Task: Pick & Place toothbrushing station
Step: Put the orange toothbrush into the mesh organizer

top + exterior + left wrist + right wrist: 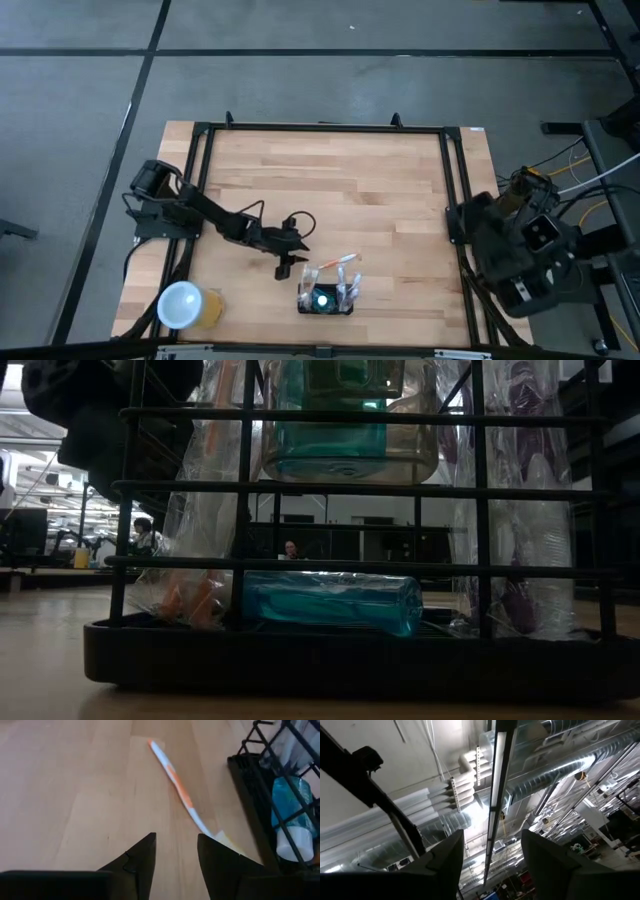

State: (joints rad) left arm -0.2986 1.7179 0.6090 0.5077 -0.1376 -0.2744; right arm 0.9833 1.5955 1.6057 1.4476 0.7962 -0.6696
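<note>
My left gripper [287, 266], fingers spread and holding nothing, is hovering just beside the toothbrushing station [326, 301], which is sitting on the surface [340, 190] near its front edge. My right gripper [491, 857], fingers likewise spread, is waiting off the surface's right side.

Setting: industrial lab or workshop hall.
Exposed silver ducting [580, 755] and strip light [497, 780] hanging overhead; workstations [60, 545] showing beyond the bench.

Yellow cup [186, 306] w/ white top, prob. lidded.
</note>
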